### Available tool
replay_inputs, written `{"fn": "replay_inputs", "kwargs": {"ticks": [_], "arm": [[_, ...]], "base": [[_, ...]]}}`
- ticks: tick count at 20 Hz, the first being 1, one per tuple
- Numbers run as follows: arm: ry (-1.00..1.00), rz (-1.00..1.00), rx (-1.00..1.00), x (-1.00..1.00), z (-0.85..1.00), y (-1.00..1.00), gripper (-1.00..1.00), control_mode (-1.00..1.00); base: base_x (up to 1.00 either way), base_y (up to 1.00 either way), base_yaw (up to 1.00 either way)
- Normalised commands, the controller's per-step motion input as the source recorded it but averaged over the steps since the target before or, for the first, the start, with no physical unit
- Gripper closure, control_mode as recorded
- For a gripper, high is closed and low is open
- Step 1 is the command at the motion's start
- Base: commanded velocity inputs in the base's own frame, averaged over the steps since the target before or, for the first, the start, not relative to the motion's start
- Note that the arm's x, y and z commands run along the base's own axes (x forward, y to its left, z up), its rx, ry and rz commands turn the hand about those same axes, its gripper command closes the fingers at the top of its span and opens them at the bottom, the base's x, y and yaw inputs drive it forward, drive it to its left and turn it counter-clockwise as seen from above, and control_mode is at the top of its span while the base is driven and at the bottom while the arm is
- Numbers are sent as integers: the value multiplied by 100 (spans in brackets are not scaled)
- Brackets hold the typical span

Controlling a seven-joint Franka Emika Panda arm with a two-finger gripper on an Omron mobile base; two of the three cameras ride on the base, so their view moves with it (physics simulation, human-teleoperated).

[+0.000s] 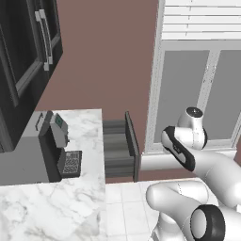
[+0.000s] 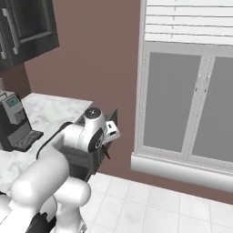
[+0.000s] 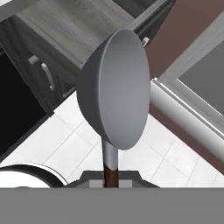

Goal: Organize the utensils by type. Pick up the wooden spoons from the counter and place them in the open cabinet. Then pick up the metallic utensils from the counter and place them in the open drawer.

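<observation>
A: Working left to right, what is lying where?

B: The coffee machine (image 1: 52,141) is standing on the counter (image 1: 84,207) at the left. The open drawer (image 1: 117,150) is projecting from the counter's right end. The gripper (image 2: 108,146) is hanging just beside the drawer front, over the floor (image 2: 150,205).

A: What is the state of the jaws?

B: They are clamped on the dark handle of a metallic utensil (image 3: 114,105), whose grey round head is pointing away from the hand. In the hand view, the drawer's grey inside is lying beyond the head.

A: How should the placing be done?

B: In my judgement, the utensil is not yet over the drawer. The arm should be carrying it across the front panel until the head is hanging well inside the walls. It should then be lowering close to the drawer bottom before the jaws part.
</observation>
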Motion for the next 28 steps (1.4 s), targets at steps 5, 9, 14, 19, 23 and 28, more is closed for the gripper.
{"fn": "replay_inputs", "kwargs": {"ticks": [5, 9, 14, 19, 23, 28], "arm": [[0, 0, 0, 0, 0, 0, 100, 100], [0, 0, 0, 0, 0, 0, 100, 100], [0, 0, 0, 0, 0, 0, 100, 100], [0, 0, 0, 0, 0, 0, 100, 100], [0, 0, 0, 0, 0, 0, 100, 100], [0, 0, 0, -1, -2, 1, 100, -100]], "base": [[54, 32, 3], [49, 19, 3], [53, 7, 0], [59, 13, 0], [9, 6, 0], [0, 0, 0]]}}
